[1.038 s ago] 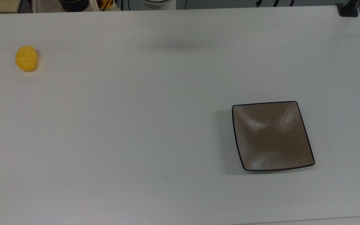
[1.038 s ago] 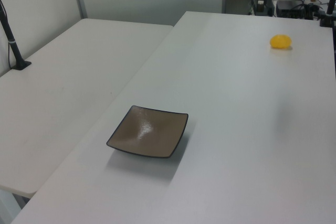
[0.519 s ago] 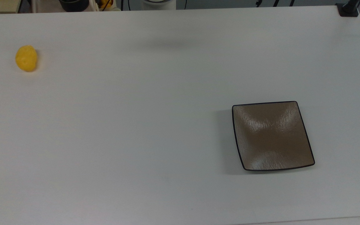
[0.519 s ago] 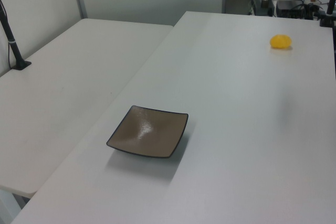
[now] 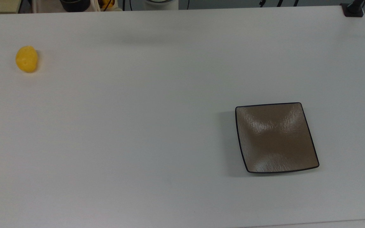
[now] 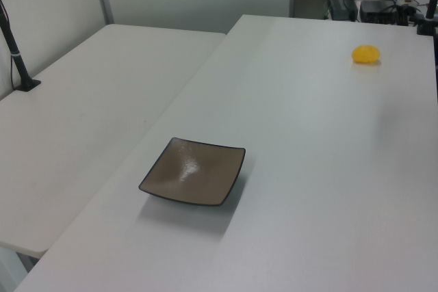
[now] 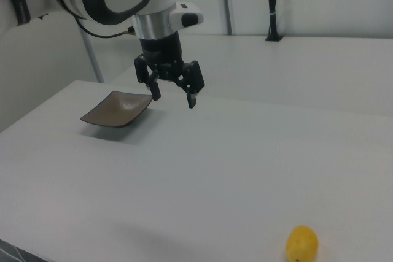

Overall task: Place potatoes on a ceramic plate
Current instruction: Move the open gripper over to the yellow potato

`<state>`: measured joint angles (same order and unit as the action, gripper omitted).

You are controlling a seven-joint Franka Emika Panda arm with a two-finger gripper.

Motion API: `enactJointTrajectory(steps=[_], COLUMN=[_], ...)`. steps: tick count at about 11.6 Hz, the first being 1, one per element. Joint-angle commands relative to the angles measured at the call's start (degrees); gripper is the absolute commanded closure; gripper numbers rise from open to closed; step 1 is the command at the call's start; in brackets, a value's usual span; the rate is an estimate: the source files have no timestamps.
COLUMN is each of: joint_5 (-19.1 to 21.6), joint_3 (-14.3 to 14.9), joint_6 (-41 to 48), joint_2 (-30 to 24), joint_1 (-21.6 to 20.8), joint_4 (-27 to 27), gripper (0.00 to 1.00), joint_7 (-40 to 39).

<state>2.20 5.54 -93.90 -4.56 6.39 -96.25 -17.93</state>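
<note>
one gripper hangs spread above table.

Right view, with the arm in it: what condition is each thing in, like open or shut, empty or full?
tool: open, fingers spread, holding nothing, up in the air above the table.
potato: lying loose on the table, ungripped, far from the plate.
ceramic plate: empty, flat on the table.
table: bare apart from the potato and the plate.
</note>
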Motion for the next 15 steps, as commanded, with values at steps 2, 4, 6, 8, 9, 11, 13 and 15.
enactJointTrajectory(steps=[2, 4, 6, 8, 9, 11, 13, 15], joint_5=[-0.61, -0.61, -0.61, -0.61, -0.61, -0.7, -2.45, -2.55], joint_3=[-0.09, -0.09, -0.09, 0.0, -0.09, -0.09, 0.0, 0.0], joint_6=[-1.88, -3.99, -7.42, -9.44, -10.67, -12.61, -17.17, -18.85], joint_2=[-0.37, 0.07, 1.21, 3.58, 4.55, 6.66, 7.89, 9.73], joint_1=[6.43, 9.51, 12.06, 14.26, 15.05, 16.63, 17.34, 18.13], joint_4=[-0.95, -2.0, -3.06, -3.15, -3.24, -3.67, -6.21, -7.11], gripper=[0.0, 0.0, 0.0, 0.0, 0.0, 0.0, 0.0, 0.0], joint_7=[-8.94, -12.02, -16.85, -20.46, -21.09, -24.41, -27.15, -27.16])
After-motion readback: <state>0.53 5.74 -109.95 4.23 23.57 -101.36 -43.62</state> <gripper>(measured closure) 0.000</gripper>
